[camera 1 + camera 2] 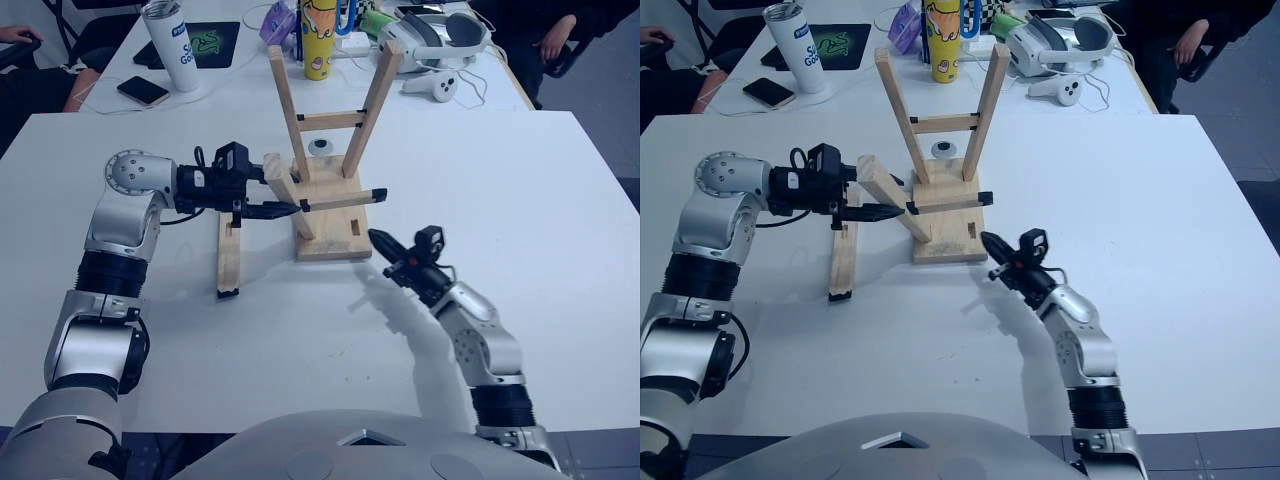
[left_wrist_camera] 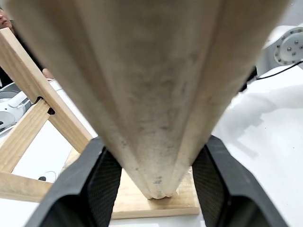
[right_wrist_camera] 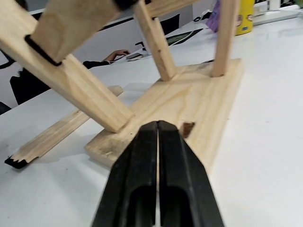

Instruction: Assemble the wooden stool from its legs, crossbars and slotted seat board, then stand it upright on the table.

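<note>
The white table (image 1: pixel 560 200) bears the seat board (image 1: pixel 335 238), lying flat, with two legs (image 1: pixel 285 100) standing in its far slots. The left gripper (image 1: pixel 283 209) is clamped on a tilted leg (image 1: pixel 277 176) whose foot rests on the board. The right gripper (image 1: pixel 378 240), fingers pressed together and empty, points at the board's near corner. Behind, a tumbler (image 1: pixel 170 45) carries dark lettering.

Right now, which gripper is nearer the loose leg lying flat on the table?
Left. The left gripper grips the tilted leg by the far end of the loose leg; the right gripper, shut, is at the seat board's near right corner.
</note>
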{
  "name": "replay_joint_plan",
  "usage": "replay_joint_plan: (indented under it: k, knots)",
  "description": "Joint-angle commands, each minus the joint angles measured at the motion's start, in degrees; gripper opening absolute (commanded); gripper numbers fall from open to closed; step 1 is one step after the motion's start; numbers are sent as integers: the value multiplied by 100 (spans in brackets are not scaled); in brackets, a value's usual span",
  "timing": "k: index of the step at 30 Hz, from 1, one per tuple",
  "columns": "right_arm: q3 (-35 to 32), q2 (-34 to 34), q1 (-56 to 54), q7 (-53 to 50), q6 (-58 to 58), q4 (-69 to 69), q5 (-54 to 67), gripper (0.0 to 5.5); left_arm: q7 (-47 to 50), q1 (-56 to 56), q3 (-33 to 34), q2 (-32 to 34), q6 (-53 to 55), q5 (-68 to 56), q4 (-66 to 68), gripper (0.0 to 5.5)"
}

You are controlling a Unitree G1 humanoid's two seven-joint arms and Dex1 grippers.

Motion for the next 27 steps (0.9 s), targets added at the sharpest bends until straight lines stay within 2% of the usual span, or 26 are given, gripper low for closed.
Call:
replay_joint_plan:
  k: [1, 6, 11, 12, 13, 18, 24, 27]
  knots:
    - [317, 275, -364, -431, -121, 455, -538, 0, -12, -5, -382, -136, -137, 488, 362, 207]
    - [465, 592, -763, -1010, -292, 1138, -1079, 0, 204, 10, -435, -248, -146, 490, 337, 207]
    - [462, 620, -698, -1364, 46, 1458, -1346, 67, 329, -44, -450, -337, -227, 468, 331, 207]
    - [452, 599, -684, -1427, 95, 1461, -1399, 81, 377, -65, -427, -347, -273, 465, 326, 243]
    - [404, 606, -695, -1491, 171, 1490, -1401, 99, 465, -91, -385, -352, -331, 476, 341, 255]
    - [353, 599, -831, -1597, 464, 1546, -1392, 167, 676, -286, 135, -211, 60, 131, -183, 314]
    - [551, 510, -896, -1528, 576, 1907, -1606, 241, 625, -402, 861, 298, 1241, -740, -1174, 314]
    - [567, 517, -880, -1530, 551, 2032, -1637, 270, 1026, -926, 1479, 241, 2068, -1558, -1344, 277]
